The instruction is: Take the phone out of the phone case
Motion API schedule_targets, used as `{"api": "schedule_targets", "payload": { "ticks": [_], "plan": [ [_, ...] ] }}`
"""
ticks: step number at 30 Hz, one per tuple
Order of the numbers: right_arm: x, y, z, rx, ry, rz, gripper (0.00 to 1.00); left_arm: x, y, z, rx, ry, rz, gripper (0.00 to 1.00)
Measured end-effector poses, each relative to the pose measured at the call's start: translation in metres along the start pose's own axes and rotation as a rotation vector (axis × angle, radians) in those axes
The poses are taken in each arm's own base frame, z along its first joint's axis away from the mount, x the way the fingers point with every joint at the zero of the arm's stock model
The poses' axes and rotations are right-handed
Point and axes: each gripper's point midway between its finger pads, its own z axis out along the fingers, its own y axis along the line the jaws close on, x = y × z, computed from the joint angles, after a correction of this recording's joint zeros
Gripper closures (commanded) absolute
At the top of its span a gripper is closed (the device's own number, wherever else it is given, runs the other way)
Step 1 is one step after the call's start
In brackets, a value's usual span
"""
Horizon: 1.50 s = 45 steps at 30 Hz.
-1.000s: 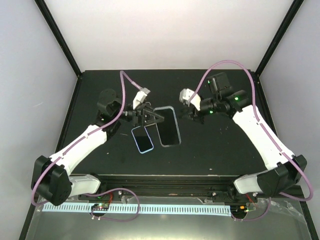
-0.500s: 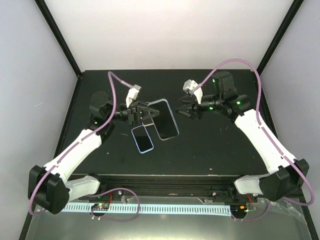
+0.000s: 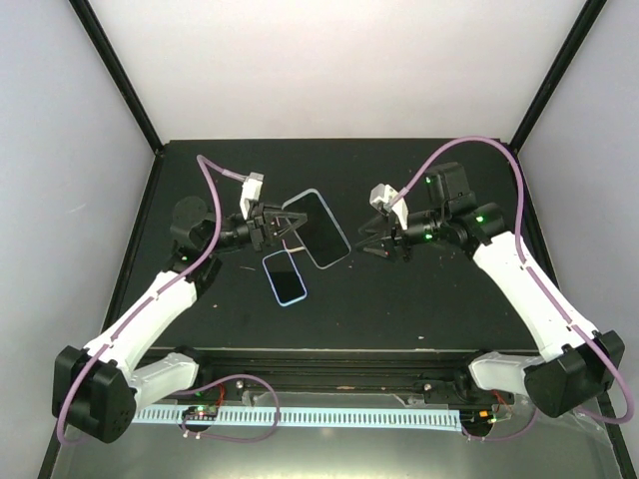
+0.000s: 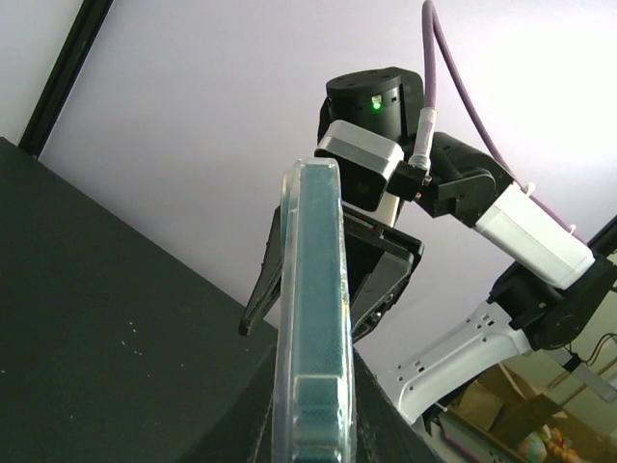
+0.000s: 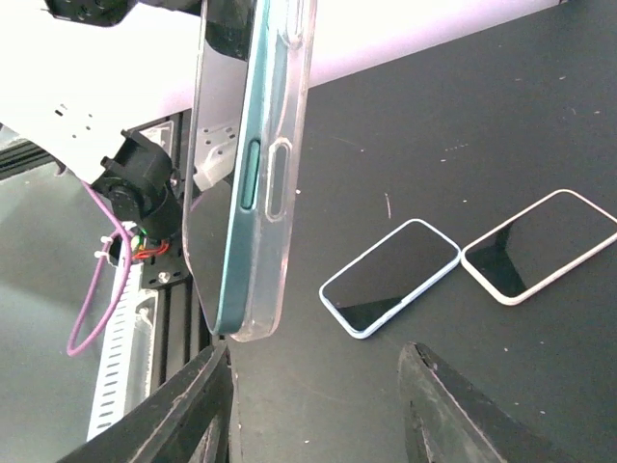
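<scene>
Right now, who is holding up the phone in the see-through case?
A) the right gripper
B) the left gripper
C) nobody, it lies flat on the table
B: the left gripper is shut on the cased phone, holding it up off the table, while the right gripper is open beside it.

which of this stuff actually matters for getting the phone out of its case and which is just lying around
For the job:
cased phone, held up off the table
left gripper, shut on it
right gripper, open, close by

Just lying about:
loose phone, flat on the table
second loose phone, beside it
</scene>
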Motion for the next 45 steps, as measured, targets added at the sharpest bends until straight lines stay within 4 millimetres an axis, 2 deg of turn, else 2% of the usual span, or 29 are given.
{"api": "schedule_targets", "payload": {
  "ticks": [7, 13, 17, 30, 35, 45],
  "plan": [
    [0.0, 0.001, 0.003, -0.029, -0.008, 0.025, 0.54, 0.001, 0.0, 0.0, 0.013, -0.007, 0.01, 0.98],
    [0.008, -0.005, 0.01, -0.036, 0.006, 0.058, 0.54, 0.0, 0.001, 0.001, 0.023, -0.006, 0.006, 0.98],
    [0.011, -0.008, 0.014, -0.044, 0.013, 0.074, 0.51, 0.0, 0.002, 0.002, 0.028, -0.007, 0.006, 0.98],
    [0.009, 0.009, 0.015, -0.14, -0.009, 0.063, 0.5, 0.001, 0.004, 0.004, 0.039, -0.002, 0.0, 0.98],
    [0.008, 0.007, 0.017, -0.149, -0.011, 0.078, 0.54, 0.002, 0.002, 0.004, 0.051, 0.005, 0.003, 0.98],
    [0.009, 0.008, 0.019, -0.172, -0.004, 0.059, 0.53, 0.004, 0.002, 0.005, 0.107, 0.038, -0.029, 0.98]
  ]
}}
